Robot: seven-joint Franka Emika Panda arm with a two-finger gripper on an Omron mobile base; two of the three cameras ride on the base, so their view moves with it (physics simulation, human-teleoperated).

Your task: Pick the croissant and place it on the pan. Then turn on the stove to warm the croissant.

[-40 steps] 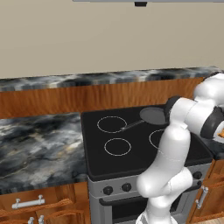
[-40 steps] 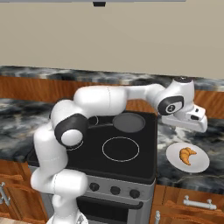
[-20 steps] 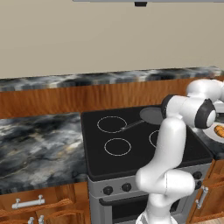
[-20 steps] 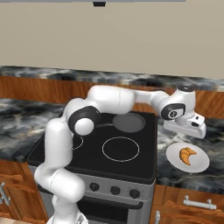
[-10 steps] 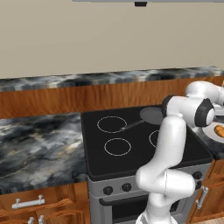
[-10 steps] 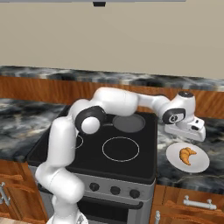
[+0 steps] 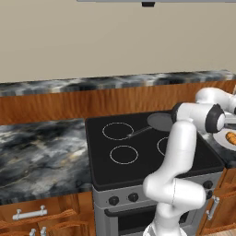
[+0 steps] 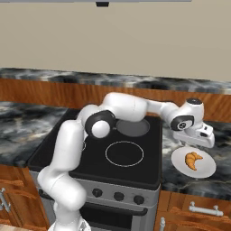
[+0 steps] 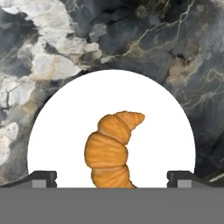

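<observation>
A golden croissant (image 9: 112, 149) lies on a round white plate (image 9: 61, 118) on the dark marble counter (image 9: 52, 39), directly below the gripper (image 9: 112, 179). The gripper's fingertips (image 9: 41, 178) are spread wide apart, one on each side of the pastry, holding nothing. The pan (image 8: 132, 127) sits on the stove (image 8: 90, 155), well apart from the gripper.
</observation>
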